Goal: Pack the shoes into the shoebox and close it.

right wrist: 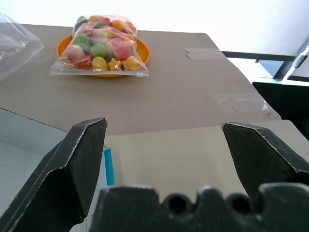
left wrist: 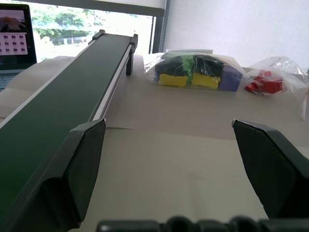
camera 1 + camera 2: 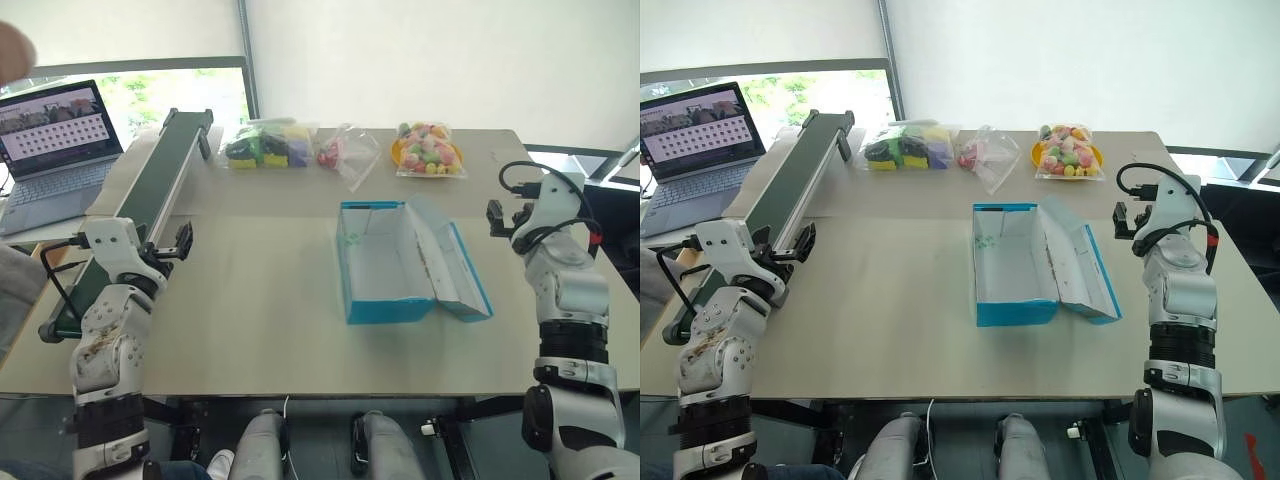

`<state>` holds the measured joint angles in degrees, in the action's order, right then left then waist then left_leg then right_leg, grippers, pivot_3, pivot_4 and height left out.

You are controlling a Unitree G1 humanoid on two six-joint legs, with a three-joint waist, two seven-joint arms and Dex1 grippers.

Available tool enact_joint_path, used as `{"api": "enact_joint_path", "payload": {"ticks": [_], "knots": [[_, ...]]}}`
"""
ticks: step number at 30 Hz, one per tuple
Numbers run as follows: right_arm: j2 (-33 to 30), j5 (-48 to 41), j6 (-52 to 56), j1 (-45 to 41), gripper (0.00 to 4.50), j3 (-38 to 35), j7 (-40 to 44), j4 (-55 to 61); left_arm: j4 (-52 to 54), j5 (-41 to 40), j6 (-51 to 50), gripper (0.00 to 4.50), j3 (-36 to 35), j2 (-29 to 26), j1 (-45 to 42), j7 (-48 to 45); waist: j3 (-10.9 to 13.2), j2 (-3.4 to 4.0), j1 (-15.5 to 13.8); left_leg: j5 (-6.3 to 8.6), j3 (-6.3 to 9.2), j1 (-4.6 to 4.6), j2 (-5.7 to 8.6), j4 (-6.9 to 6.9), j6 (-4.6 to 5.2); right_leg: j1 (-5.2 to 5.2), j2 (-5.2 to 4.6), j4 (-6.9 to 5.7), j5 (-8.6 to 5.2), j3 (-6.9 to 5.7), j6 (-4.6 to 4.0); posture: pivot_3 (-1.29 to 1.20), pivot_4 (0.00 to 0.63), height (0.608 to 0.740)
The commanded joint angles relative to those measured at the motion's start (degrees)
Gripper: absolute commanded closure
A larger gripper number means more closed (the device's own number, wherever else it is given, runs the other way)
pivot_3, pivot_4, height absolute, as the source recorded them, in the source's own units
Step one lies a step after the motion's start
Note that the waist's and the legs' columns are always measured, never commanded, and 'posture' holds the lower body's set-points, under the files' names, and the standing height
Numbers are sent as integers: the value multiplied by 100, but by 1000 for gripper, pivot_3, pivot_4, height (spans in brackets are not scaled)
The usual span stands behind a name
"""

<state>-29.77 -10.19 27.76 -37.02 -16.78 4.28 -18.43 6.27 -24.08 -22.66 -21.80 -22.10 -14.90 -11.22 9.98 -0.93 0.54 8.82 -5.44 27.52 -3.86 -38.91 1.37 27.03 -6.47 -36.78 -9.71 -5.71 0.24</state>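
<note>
Looking down, you see the shoebox [image 3: 400, 262] lying open and empty mid-table [image 3: 260, 320], lid flopped toward the right tool [image 1: 164, 159]. Your left tool [image 2: 178, 169] hovers beside the conveyor [image 3: 150, 190]; both tools are spread wide, holding nothing.

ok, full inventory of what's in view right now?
shoebox: 1, bright blue, white inside, lid open toward the right, empty, middle of table
table: 1, beige
conveyor belt: 1, dark green with pale frame, along table's left side
laptop: 1, grey, screen on, far left on a side surface
bag of blocks: 1, clear, yellow, green, black and purple pieces, far edge
bag with red pieces: 1, clear, far edge, middle
bag of colourful toys: 1, clear, on an orange plate, far right
left hand: open, empty, above table beside conveyor
right hand: open, empty, right of shoebox
</note>
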Motion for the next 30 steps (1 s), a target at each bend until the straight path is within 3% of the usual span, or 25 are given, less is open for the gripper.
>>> {"api": "enact_joint_path", "payload": {"ticks": [1, 7, 11, 15, 18, 24, 30], "knots": [[30, -36, 6, -163, 15, -70, -21, 227, 95, 126, 10, 0, 96, -123, 107, -122, 0, 0, 0, 0, 0, 0, 0, 0, 0, 0, 0, 0, 0, 0, 0, 0, 150, 681], [211, -104, -99, -463, 15, 192, 340, 331, 120, 152, 112, 0, -105, -303, 359, -288, 0, 1, 32, 0, -1, -2, -4, 1, 0, 4, 1, -2, -1, 1, -2, 0, 150, 681], [855, -1708, 715, -831, 15, 986, 2151, 2122, 115, -37, 154, 0, -588, -586, 735, -567, 2, 4, 177, 3, 6, -6, -20, 6, -3, 28, 1, -12, 0, 16, -1, 0, 150, 681], [475, -2476, 1624, -569, 15, 2056, 3690, 3299, -87, -27, 161, 0, -994, -1029, 1177, -942, -1, -2, 129, 4, 32, -11, -24, 8, -4, 23, 8, -29, -11, -4, -19, 0, 150, 681], [412, -2746, 1783, -444, 15, 2594, 4329, 3594, -361, -37, 225, 0, -1303, -1315, 1400, -1170, -14, -33, 39, 22, 35, -16, -36, 7, -33, 19, 2, -21, -46, -18, -67, 0, 150, 681], [574, -2106, 1555, -116, 15, 3466, 4343, 3445, -464, 45, 156, 0, -1564, -1677, 1778, -1454, -15, -39, 60, 39, 10, -21, -87, 9, -61, 44, 1, -18, -47, -68, -76, 0, 150, 681], [581, -1900, 1774, 233, 15, 3328, 3961, 3607, -20, -70, -120, 0, -1440, -1683, 1809, -1421, -14, -40, -75, 41, 8, -15, -97, 15, -70, 78, -11, -21, -50, -112, -98, 0, 150, 681]]}}
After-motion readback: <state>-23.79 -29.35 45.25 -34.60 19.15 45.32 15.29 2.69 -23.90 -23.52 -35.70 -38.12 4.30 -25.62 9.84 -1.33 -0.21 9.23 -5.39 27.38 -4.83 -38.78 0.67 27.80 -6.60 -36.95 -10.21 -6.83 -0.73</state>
